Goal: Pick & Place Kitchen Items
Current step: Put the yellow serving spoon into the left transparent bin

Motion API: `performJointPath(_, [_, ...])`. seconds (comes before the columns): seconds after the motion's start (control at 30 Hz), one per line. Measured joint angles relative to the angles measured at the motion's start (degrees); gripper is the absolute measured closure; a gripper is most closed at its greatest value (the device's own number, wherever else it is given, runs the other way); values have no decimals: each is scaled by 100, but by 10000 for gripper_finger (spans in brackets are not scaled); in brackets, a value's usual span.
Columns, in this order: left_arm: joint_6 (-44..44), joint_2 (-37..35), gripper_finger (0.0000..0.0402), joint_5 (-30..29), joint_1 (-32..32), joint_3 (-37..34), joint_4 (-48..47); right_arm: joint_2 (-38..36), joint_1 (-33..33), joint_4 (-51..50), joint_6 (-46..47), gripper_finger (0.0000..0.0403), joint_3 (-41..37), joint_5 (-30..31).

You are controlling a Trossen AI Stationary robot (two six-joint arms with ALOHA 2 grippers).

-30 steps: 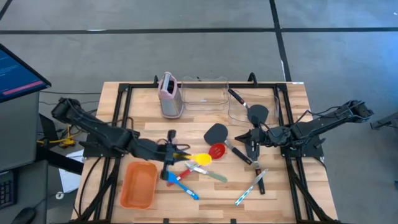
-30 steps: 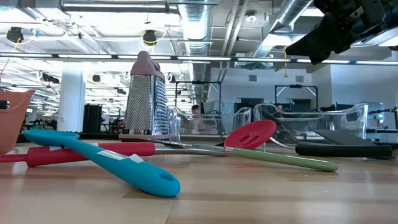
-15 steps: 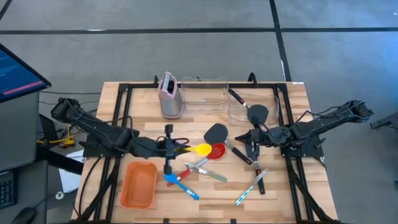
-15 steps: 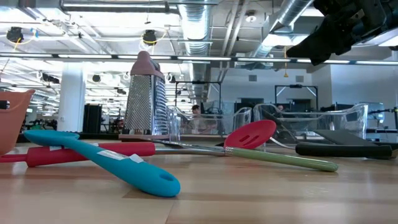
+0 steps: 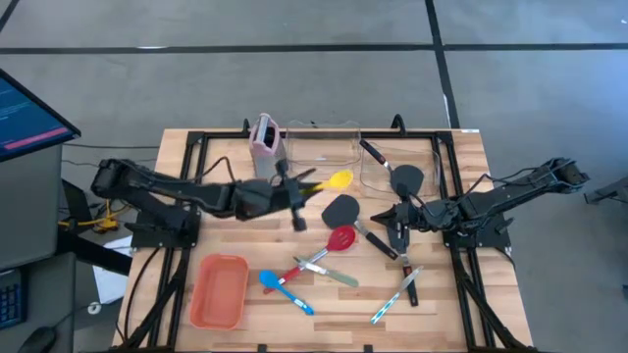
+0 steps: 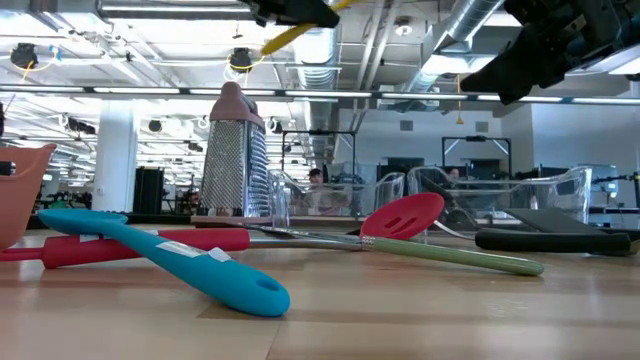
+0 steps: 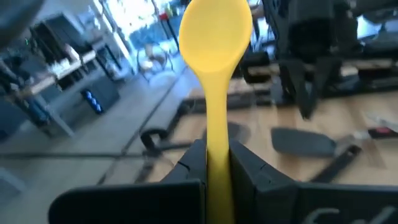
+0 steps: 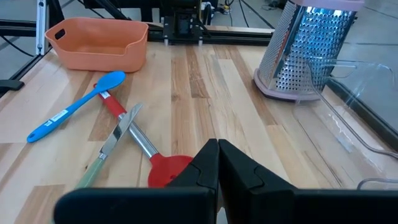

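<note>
Yellow spoon (image 5: pixel 334 180) rides lifted off the bench (image 5: pixel 461 294), its handle clamped between the closed fingers of the left gripper (image 5: pixel 297 186) with the bowl leading toward the clear bins (image 5: pixel 321 147), which looks like the drop target. A box grater (image 5: pixel 266 149) stands just beside that route, so the bowl likely needs to pass clear of it and over the bin wall. Held still well above mid-bench, the right gripper (image 5: pixel 397 232) has its fingers closed on nothing visible. Near it lie a black spatula (image 5: pixel 343 210), the red spoon (image 5: pixel 339 239), a blue spoon (image 5: pixel 285 291) and thin-handled tools (image 5: pixel 400 290). An orange tray (image 5: pixel 219 291) sits by the front edge.
</note>
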Motion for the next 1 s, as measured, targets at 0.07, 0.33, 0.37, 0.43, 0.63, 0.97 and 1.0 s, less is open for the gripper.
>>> performJointPath(0.07, [179, 30, 392, 288, 173, 0, 224, 0, 0, -8, 0, 401, 0, -1])
performJointPath(0.33, [444, 31, 392, 682, 731, 302, 425, 0, 0, -109, 2, 401, 0, -1])
performJointPath(0.37, [533, 31, 392, 803, 783, 343, 421, -1, 0, -109, 3, 401, 0, -1])
performJointPath(0.43, [558, 32, 393, 967, 876, 422, 352, 0, 0, -109, 2, 401, 0, -1])
performJointPath(0.63, [634, 84, 393, 1083, 1254, 727, -71, 0, 0, -109, 7, 401, 0, -1])
performJointPath(0.97, [958, 999, 393, 1393, 2048, 1718, -1007, 0, 0, -85, 9, 401, 0, 1])
performJointPath(1.0, [959, 1141, 393, 1395, 2117, 1814, -1156, 0, 0, -87, 9, 401, 0, -1])
